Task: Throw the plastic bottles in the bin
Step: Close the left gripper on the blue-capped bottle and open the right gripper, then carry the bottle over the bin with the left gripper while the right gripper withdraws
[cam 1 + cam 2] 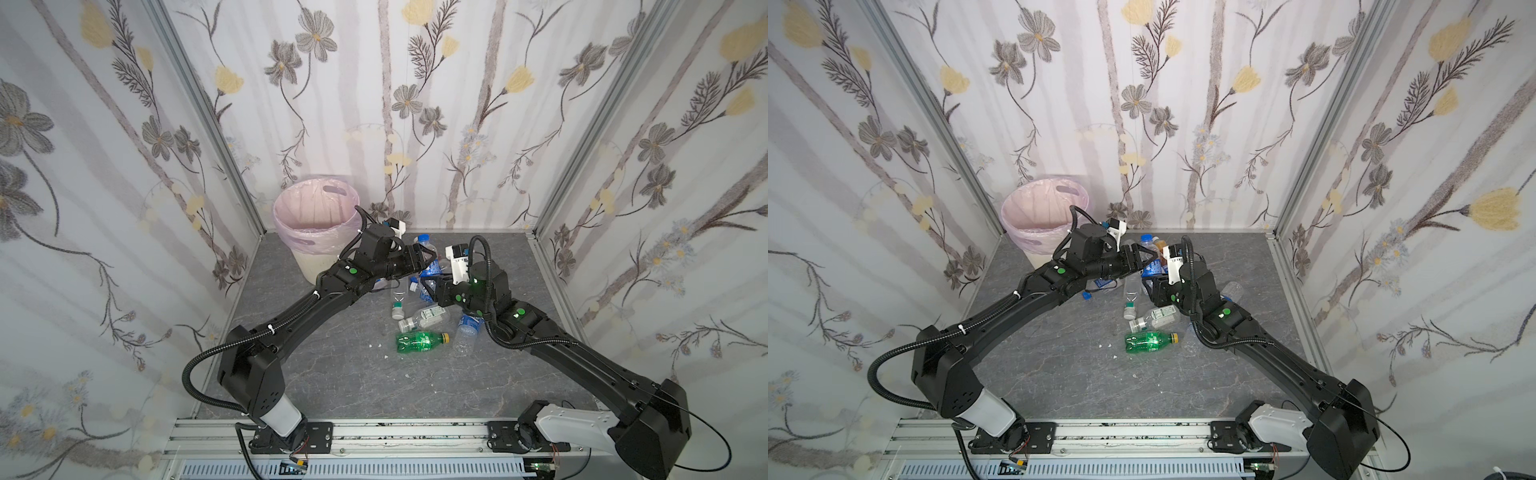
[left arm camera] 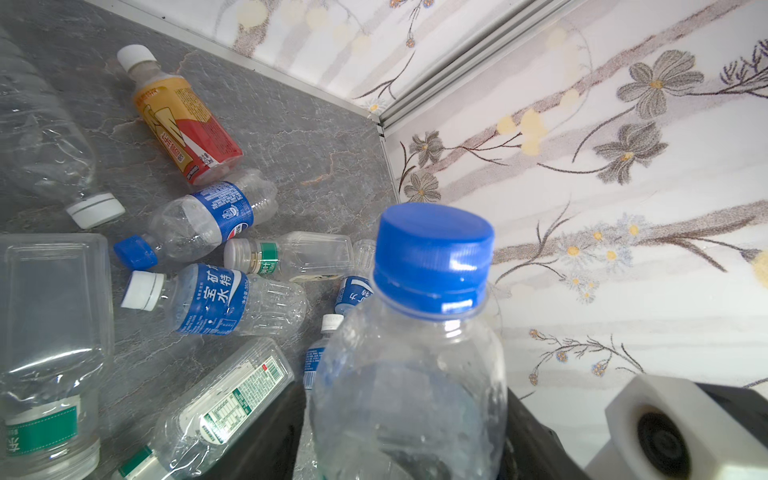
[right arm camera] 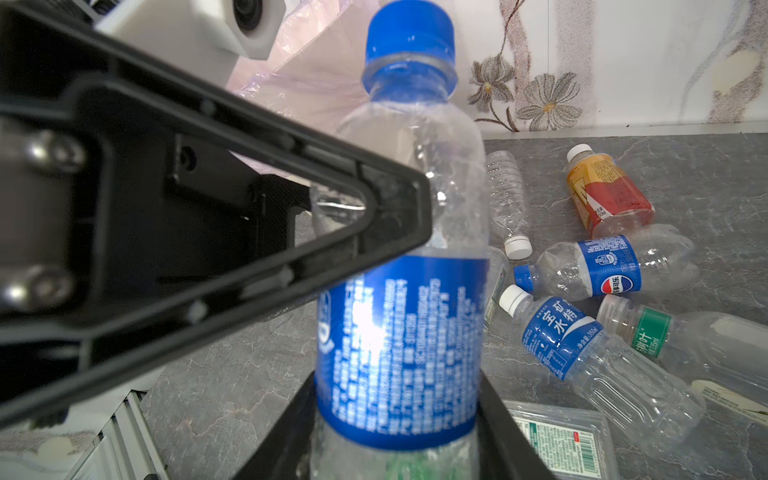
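Both grippers are on one clear plastic bottle (image 3: 399, 332) with a blue cap and blue label, held above the grey floor. My right gripper (image 3: 395, 424) is shut on its lower body. My left gripper (image 2: 407, 415) grips its upper body, with a finger (image 3: 374, 216) pressed against it. In both top views the two grippers (image 1: 432, 253) (image 1: 428, 289) meet right of the bin (image 1: 316, 216), a cream wastebasket with a pink liner. Several more bottles lie on the floor, including a green one (image 1: 419, 341) and an orange-red one (image 2: 187, 120).
Flowered walls close in the grey floor (image 1: 353, 382) on three sides. The bin stands in the back left corner. A metal rail (image 1: 374, 436) carrying both arm bases runs along the front edge. Small white scraps (image 1: 376, 345) lie near the green bottle.
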`<move>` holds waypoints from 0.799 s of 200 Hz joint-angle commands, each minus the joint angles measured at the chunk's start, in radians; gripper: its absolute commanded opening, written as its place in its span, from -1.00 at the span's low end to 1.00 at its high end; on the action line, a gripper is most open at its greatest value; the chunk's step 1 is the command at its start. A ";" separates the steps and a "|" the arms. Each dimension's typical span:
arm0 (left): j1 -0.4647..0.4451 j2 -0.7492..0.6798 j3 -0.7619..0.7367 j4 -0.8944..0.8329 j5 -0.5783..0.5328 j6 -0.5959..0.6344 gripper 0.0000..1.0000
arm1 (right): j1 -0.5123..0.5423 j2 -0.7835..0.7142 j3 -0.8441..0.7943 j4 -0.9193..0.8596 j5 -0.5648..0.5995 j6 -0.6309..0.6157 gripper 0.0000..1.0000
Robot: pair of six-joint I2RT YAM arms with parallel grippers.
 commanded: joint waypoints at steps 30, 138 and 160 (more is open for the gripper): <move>0.020 -0.026 -0.015 0.019 0.000 0.013 0.23 | 0.025 0.057 0.051 0.050 -0.037 -0.033 -0.09; 0.083 -0.101 -0.077 0.018 -0.007 0.017 -0.13 | 0.053 0.142 0.129 0.051 -0.084 -0.048 0.21; 0.102 -0.108 -0.081 0.017 -0.017 0.002 -0.16 | 0.053 0.142 0.133 0.050 -0.077 -0.055 0.31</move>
